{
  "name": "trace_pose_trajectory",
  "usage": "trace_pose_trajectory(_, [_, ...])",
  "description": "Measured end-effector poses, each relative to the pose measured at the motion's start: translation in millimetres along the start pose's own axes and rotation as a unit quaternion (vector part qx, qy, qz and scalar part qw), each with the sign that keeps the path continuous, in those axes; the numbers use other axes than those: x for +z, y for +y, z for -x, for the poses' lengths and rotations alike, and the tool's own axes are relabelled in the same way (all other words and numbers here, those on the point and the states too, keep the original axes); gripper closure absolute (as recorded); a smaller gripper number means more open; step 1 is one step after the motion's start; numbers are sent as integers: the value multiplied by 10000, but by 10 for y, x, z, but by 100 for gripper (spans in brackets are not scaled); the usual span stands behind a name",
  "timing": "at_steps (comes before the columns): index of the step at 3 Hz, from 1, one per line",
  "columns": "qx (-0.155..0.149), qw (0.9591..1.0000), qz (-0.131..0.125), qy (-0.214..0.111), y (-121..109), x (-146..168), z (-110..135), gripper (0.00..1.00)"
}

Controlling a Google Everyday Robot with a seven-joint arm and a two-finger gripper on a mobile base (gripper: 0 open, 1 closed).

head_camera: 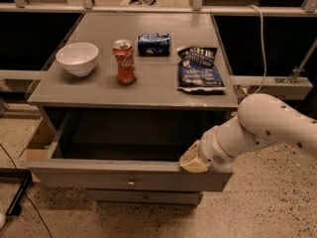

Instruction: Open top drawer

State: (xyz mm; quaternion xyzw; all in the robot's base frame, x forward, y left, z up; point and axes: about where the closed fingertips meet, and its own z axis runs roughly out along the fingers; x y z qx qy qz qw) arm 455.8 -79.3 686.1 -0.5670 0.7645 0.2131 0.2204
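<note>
**A:** What does the camera view show?

**B:** A grey cabinet (148,90) seen from the front and slightly above, standing on a speckled floor (267,202). Its top drawer (99,175) stands open, with the wide grey front extended toward the camera and a dark interior behind it. A small round metal knob (131,183) sits at the centre of that front. A narrower grey drawer front (143,197) lies just below it, flush with the cabinet.

**A:** Where is the gripper?

**B:** The gripper (194,161) rests on the upper edge of the top drawer's front, toward its right end. It is pale yellow at the tip. Whether it is open or closed cannot be told. A thick white arm (267,128) reaches in to it from the right edge.

**A:** What is on the cabinet?

**B:** A white bowl (77,58) at the left. Near it, an upright red soda can (125,62). Behind the soda can, a blue can (153,43) lies on its side. At the right lies a dark chip bag (199,69), flat.
</note>
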Motion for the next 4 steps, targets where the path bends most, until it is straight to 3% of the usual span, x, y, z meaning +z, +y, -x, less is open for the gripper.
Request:
trace_pose_trajectory(3, [191, 9997, -44, -116, 333, -258, -207, 97])
trace_pose_trajectory(4, [191, 9997, -44, -116, 333, -258, -207, 74])
